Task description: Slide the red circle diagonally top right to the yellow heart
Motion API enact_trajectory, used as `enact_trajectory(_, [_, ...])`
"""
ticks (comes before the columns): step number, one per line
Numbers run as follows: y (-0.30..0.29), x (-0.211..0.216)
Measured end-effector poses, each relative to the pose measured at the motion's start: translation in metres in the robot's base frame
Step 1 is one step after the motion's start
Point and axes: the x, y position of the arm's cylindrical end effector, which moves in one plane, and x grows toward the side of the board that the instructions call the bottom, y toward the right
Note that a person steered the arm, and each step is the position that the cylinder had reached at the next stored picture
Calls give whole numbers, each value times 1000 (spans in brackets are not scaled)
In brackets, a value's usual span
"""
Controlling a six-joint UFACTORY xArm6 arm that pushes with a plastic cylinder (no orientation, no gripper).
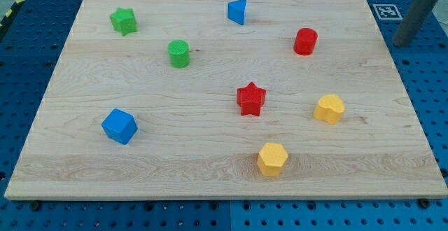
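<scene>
The red circle (305,41) stands on the wooden board (210,182), in the upper right part. The yellow heart (329,108) lies below it and slightly to the right, near the board's right side. My tip (402,43) is off the board, over the blue table past the board's top right edge. It is to the right of the red circle and well apart from it. It touches no block.
A red star (250,99) sits left of the yellow heart. A yellow hexagon (272,159) lies near the bottom edge. A blue triangle (238,11), a green circle (178,53) and a green star (123,21) are at the top. A blue cube (119,126) is at the lower left.
</scene>
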Motion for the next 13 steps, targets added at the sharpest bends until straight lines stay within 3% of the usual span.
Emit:
enact_trajectory(2, [0, 17])
enact_trajectory(3, [-50, -13])
enact_trajectory(5, [-218, -27])
enact_trajectory(6, [-224, -27])
enact_trajectory(7, [-268, -12])
enact_trajectory(8, [-270, 6])
enact_trajectory(13, [-168, 40])
